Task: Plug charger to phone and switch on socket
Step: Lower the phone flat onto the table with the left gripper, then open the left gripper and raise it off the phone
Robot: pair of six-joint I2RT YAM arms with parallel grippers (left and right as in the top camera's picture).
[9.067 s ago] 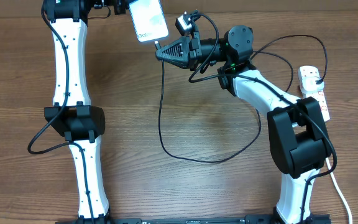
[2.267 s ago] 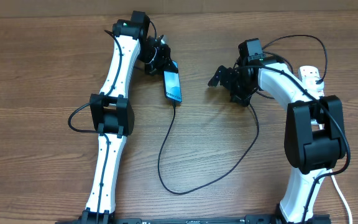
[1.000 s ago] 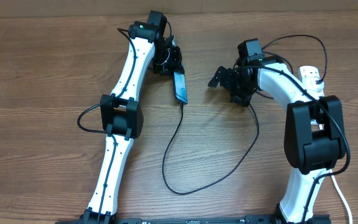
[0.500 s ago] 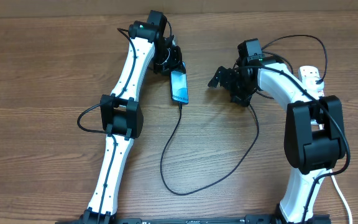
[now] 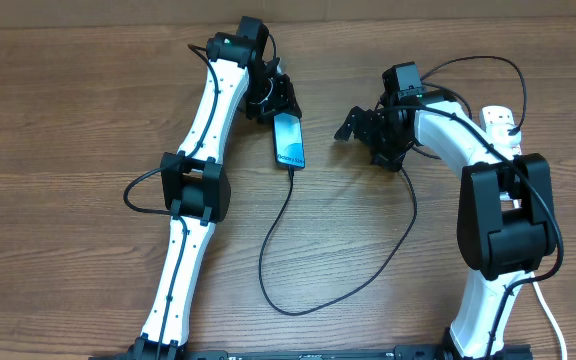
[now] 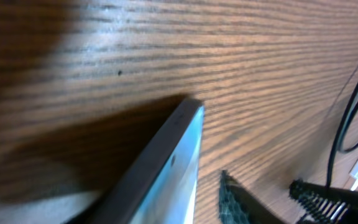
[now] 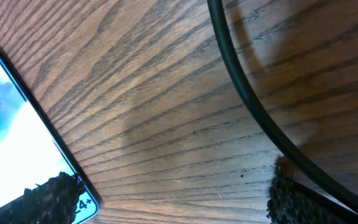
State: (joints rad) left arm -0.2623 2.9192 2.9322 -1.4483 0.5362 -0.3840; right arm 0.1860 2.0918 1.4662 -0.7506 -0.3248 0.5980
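The bare wooden table [image 5: 48, 120] lies open along its left side as far as the left arm, which stretches from the near edge diagonally toward the far middle. The left gripper [image 5: 279, 102] sits at the far end of the phone [image 5: 289, 140], which is tilted up on one long edge with its lit blue screen up, near the middle of the table toward the far edge. In the left wrist view the phone's dark edge fills the lower left. The one visible finger [image 6: 230, 200] stands off it with a strip of wood between, so the jaws are parted and not clamping it; the second finger is out of frame. The charger [image 5: 291, 172] is plugged into the phone's near end. Its thin cable sags in a wide loop toward the near edge and then climbs to the right, crossing the free wood between the arms. The right gripper [image 5: 364, 137] sits just right of the phone, its jaws spread wide and holding nothing. In its wrist view a black cable runs diagonally past one pad; whether that is the charger or the arm's own wiring is unclear. Farther right the socket [image 5: 503, 130] lies by the table's right edge, largely covered by the right arm, its switches too small to read. Its white cord [image 5: 548, 315] leaves the picture at the near right corner.
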